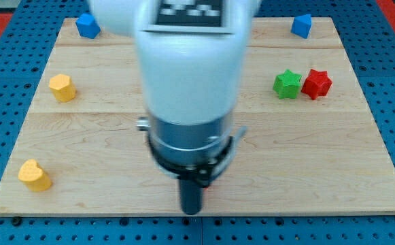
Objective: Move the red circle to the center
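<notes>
The arm's white body and dark collar (190,143) fill the middle of the view. My tip (192,211) is near the board's bottom edge, at the middle. The red circle does not show clearly. Only a thin reddish sliver (209,185) shows at the rod's right side, its shape hidden by the arm. A red star (317,84) lies at the view's right, touching a green star (287,84) on its left. Both are far from my tip.
A blue block (87,26) sits at the top left corner and another blue block (302,26) at the top right. A yellow block (62,88) lies at the left, a yellow heart (34,175) at the bottom left. The wooden board (333,170) rests on a blue pegboard.
</notes>
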Available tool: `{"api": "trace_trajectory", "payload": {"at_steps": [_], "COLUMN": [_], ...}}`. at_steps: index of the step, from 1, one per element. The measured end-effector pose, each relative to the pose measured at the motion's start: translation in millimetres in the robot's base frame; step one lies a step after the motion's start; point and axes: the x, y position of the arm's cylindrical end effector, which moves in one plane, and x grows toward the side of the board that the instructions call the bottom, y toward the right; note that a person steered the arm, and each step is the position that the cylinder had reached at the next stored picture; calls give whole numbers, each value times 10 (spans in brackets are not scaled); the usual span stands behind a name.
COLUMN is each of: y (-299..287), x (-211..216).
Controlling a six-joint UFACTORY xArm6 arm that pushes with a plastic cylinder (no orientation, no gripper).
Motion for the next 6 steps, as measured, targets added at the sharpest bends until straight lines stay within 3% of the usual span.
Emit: {"api": "trace_trajectory", "payload": {"at_steps": [1, 2, 6], "y": [-56, 313, 756], "x": [-142, -317, -620]}}
